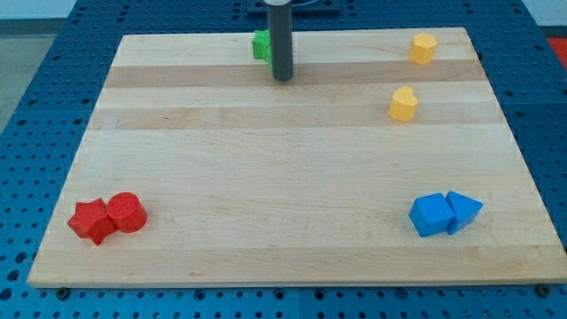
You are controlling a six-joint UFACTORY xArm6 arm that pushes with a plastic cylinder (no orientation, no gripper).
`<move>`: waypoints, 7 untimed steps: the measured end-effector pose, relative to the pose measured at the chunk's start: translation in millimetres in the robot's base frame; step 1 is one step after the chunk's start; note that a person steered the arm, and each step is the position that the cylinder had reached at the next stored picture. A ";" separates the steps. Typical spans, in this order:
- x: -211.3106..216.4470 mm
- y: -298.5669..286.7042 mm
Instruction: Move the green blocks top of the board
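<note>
The dark rod stands at the board's top centre, and my tip (282, 78) rests on the wood just below the two green blocks. The green star block (260, 45) shows to the rod's left near the top edge. The rod covers the green round block almost fully, and only a sliver shows beside it. I cannot tell whether my tip touches it.
A yellow block (423, 48) sits at the top right, and a second yellow block (403, 104) lies below it. A red star (91, 221) and red cylinder (127, 212) sit bottom left. A blue cube (431, 214) and blue triangle (464, 210) sit bottom right. The wooden board (292, 177) lies on a blue pegboard.
</note>
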State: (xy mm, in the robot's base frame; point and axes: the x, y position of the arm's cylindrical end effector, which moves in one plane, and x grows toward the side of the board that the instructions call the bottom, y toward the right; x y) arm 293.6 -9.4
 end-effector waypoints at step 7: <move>2.2 -15.4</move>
State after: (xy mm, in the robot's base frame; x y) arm 295.8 -24.8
